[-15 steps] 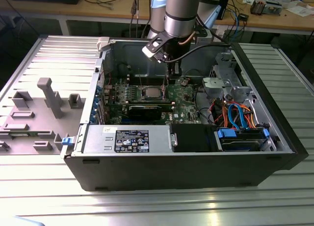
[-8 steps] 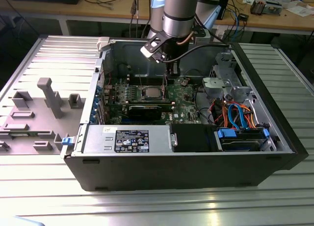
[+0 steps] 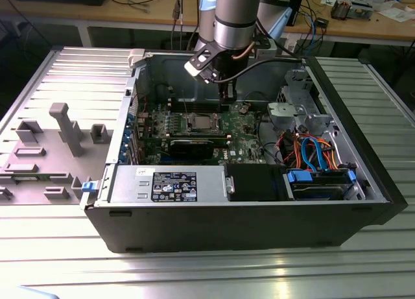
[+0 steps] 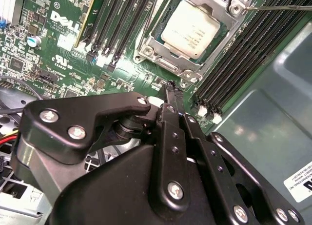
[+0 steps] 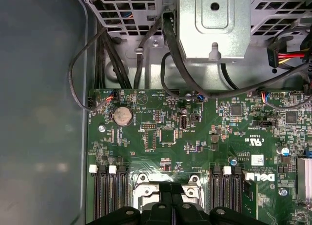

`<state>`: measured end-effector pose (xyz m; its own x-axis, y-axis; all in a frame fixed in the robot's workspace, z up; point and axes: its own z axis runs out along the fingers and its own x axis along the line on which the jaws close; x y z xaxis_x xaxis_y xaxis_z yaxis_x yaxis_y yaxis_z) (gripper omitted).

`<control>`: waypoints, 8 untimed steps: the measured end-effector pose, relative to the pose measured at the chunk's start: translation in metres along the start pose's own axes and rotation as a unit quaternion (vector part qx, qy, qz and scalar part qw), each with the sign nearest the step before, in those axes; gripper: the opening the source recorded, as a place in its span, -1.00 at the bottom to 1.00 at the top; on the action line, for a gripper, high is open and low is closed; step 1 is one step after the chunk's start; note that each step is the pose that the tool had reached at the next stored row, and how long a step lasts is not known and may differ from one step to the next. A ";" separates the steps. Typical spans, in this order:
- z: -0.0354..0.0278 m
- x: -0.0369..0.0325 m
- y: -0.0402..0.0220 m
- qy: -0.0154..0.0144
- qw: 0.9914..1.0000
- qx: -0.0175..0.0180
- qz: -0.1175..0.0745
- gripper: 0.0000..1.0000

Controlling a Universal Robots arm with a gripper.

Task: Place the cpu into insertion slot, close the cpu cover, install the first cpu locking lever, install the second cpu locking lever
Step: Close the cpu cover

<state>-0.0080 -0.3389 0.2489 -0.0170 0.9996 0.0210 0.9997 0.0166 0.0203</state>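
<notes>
The small square silver-topped cpu (image 4: 190,29) sits in the silver-rimmed insertion slot (image 4: 145,51), mid-board on the green motherboard (image 4: 122,76). The thin silver cpu cover (image 4: 222,39) looks lowered around it. A thin wire lever (image 4: 280,8) juts away, seemingly unlatched, so locking appears unfinished. The black gripper (image 4: 170,91), clenched and empty, hovers beside the slot.
</notes>
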 end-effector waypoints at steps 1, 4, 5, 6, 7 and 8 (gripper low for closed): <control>0.0000 0.0000 -0.0001 0.000 1.000 0.000 0.000 -0.79; 0.0000 0.0000 -0.0002 0.000 1.000 0.000 0.000 -0.79; 0.0000 0.0000 -0.0002 0.000 1.000 0.000 0.000 -0.79; 0.0000 0.0000 -0.0002 0.000 1.000 0.000 0.000 -0.79; 0.0000 0.0000 -0.0002 0.000 1.000 0.000 0.000 -0.79; 0.0000 0.0000 -0.0003 0.000 1.000 0.000 0.000 -0.79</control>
<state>-0.0082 -0.3390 0.2488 -0.0169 0.9996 0.0210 0.9997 0.0165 0.0203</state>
